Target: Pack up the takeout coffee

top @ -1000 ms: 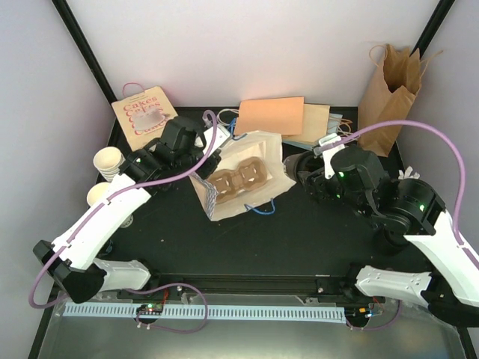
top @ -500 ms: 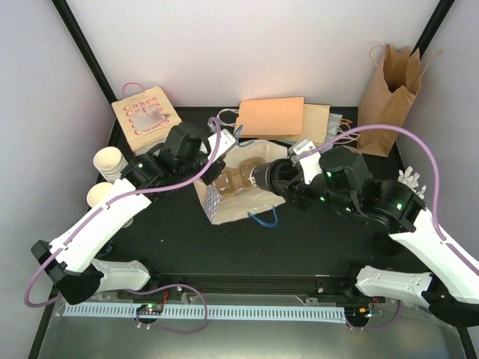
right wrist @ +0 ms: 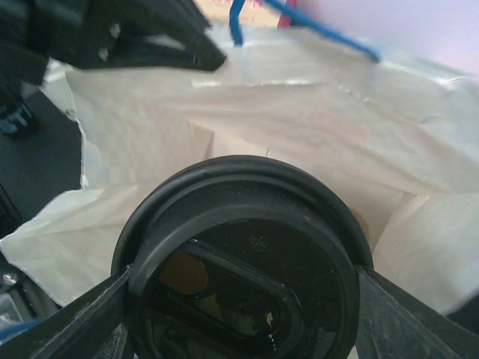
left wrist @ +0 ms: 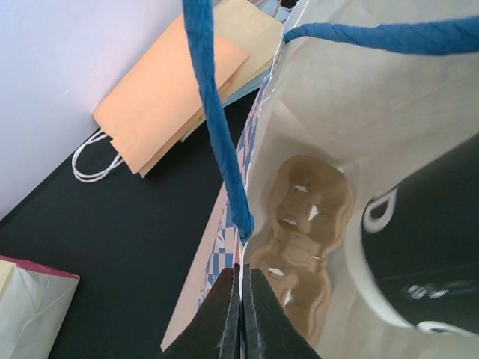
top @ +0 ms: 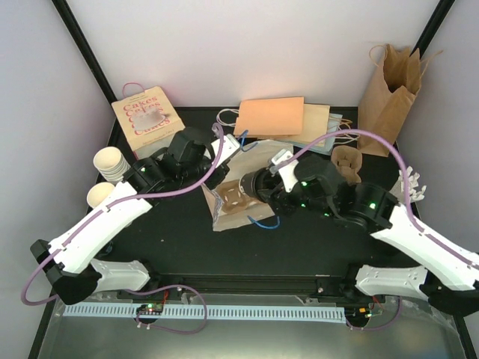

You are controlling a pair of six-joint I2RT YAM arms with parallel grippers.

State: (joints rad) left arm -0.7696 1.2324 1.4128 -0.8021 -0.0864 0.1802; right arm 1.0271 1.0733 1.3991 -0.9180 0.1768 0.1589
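A white paper bag (top: 238,213) with blue handles stands upright mid-table, its mouth facing up. My left gripper (top: 224,148) is shut on the bag's upper edge (left wrist: 254,187), just below a blue handle (left wrist: 217,127). A brown cup carrier (left wrist: 307,224) lies inside the bag. My right gripper (top: 251,187) is inside the mouth. It is shut on a takeout coffee cup, whose black lid (right wrist: 239,277) fills the right wrist view between the fingers (right wrist: 75,321). Only the lid shows there; the cup's black body shows in the left wrist view. Spare ribbed cream cups (top: 110,163) stand at the far left.
A second brown carrier (top: 346,161) lies right of the bag. Flat orange and tan bags (top: 273,116) lie at the back, a pink "Cakes" bag (top: 146,118) back left. A tall brown paper bag (top: 389,93) stands back right. Another cup (top: 97,196) stands near the left edge.
My right arm has swung left and carried the lidded cup into the bag's mouth. The bag has shifted and flattened a little. The left gripper has kept its hold on the edge.
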